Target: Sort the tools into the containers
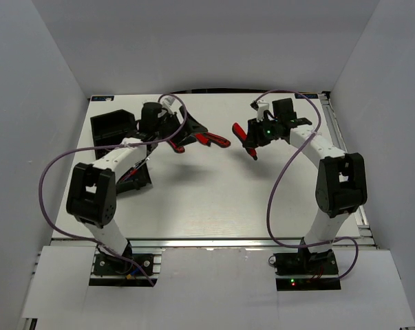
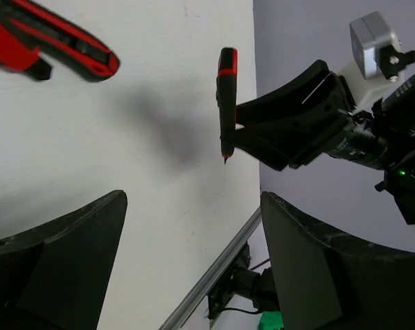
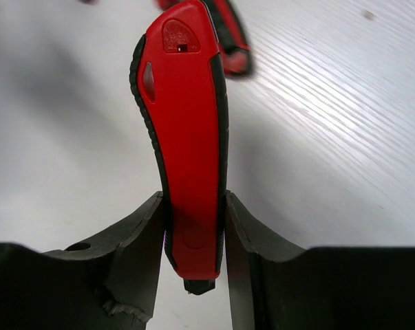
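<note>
My right gripper (image 1: 254, 139) (image 3: 193, 201) is shut on a red knife (image 3: 186, 130) with black edging, gripping it near its lower end. The knife (image 1: 241, 132) is lifted off the white table and hangs upright in the left wrist view (image 2: 226, 103). Other red-and-black knives (image 1: 211, 139) (image 2: 49, 45) lie on the table between the two arms, and part of them shows beyond the knife (image 3: 232, 42). My left gripper (image 1: 186, 129) (image 2: 193, 206) stands open and empty just left of the other knives. One black container sits at the left, partly hidden by the left arm.
Purple cables loop over both arms (image 1: 56, 172) (image 1: 279, 185). White walls enclose the table on three sides. A metal rail (image 1: 334, 124) runs along the right edge of the table.
</note>
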{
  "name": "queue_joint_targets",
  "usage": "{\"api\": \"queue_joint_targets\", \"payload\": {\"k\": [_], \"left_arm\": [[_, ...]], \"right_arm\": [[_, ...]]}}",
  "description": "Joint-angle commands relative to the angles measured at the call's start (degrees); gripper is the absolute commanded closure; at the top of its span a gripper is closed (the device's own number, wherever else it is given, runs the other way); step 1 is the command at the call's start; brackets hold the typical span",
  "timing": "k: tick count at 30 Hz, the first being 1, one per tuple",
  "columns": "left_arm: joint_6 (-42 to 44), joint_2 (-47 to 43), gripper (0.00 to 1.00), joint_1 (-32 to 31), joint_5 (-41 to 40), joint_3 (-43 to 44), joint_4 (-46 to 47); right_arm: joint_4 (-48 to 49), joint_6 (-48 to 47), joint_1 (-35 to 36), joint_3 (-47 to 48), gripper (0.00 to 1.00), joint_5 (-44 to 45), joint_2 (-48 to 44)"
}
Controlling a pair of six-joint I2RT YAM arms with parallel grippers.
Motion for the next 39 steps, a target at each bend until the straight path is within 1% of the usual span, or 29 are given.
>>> {"api": "queue_joint_targets", "payload": {"k": [1, 6, 13, 16, 20, 21, 23, 24, 27, 28, 30, 31, 32, 33, 34, 35, 36, 38, 39], "left_arm": [[-1.17, 2.49, 0.10, -2.78, 0.98, 6.15, 3.24], [-1.52, 6.80, 0.10, -5.77, 1.69, 11.17, 3.15], [-2.05, 10.41, 0.12, -8.58, 1.77, 14.17, 3.24], [-2.49, 11.38, 0.16, -9.11, 1.86, 14.78, 3.24], [-2.93, 12.52, 0.27, -9.55, 2.39, 15.66, 3.24], [-2.93, 13.04, 0.31, -9.64, 2.56, 15.84, 3.24], [-3.37, 13.49, 0.35, -9.81, 2.83, 16.19, 3.24], [-3.29, 13.92, 0.40, -9.90, 2.92, 16.37, 3.24], [-3.28, 14.36, 0.48, -9.99, 3.53, 16.89, 3.06], [-3.37, 14.71, 0.53, -9.99, 3.71, 17.07, 2.97], [-3.29, 15.07, 0.58, -9.99, 4.23, 17.25, 2.88], [-3.28, 15.24, 0.64, -9.99, 4.41, 17.25, 2.80], [-3.37, 15.33, 0.67, -9.99, 4.67, 17.25, 2.80], [-3.37, 15.51, 0.70, -9.99, 5.11, 17.33, 2.80], [-3.37, 15.68, 0.73, -9.99, 5.38, 17.42, 2.71], [-3.46, 15.77, 0.78, -9.99, 5.55, 17.42, 2.62], [-3.37, 15.86, 0.80, -9.99, 5.64, 17.33, 2.62], [-2.76, 15.77, 0.86, -9.90, 5.73, 17.60, 2.18], [-2.41, 15.77, 0.87, -9.99, 5.64, 17.86, 1.75]], "right_arm": [[1.61, 1.98, 0.72, 2.11, 1.00, -14.27, -1.55], [3.72, 4.78, 1.16, 1.32, 1.00, -22.61, -1.90], [6.01, 8.30, 1.16, 2.11, 1.00, -25.70, -1.55], [6.71, 9.27, 1.25, 2.64, 1.00, -26.06, -1.46], [7.33, 9.98, 1.52, 2.99, 1.00, -26.41, -1.38], [7.33, 9.98, 1.86, 3.08, 1.00, -26.41, -1.38], [7.24, 9.63, 2.13, 3.26, 1.00, -26.32, -1.46], [7.15, 9.36, 2.48, 3.34, 1.00, -25.88, -1.55], [6.71, 8.31, 2.92, 3.61, 1.00, -25.53, -1.73], [6.63, 7.96, 3.10, 3.61, 1.00, -25.35, -1.82], [6.27, 6.91, 3.45, 3.70, 1.00, -24.74, -2.08], [6.10, 6.47, 3.62, 3.70, 1.00, -24.39, -2.17], [5.66, 6.20, 3.89, 3.78, 1.00, -23.86, -2.25], [5.57, 4.28, 4.06, 3.78, 0.93, -23.86, -2.52], [5.31, 3.48, 4.24, 3.78, 0.88, -23.86, -2.61], [4.78, 2.69, 4.33, 3.78, 0.81, -23.77, -2.69], [4.60, 2.16, 4.42, 3.78, 0.60, -23.42, -2.70], [4.17, 0.84, 4.42, 3.96, 0.41, -22.11, -2.70], [3.55, 0.14, 4.33, 4.31, 0.28, -21.67, -2.70]]}}
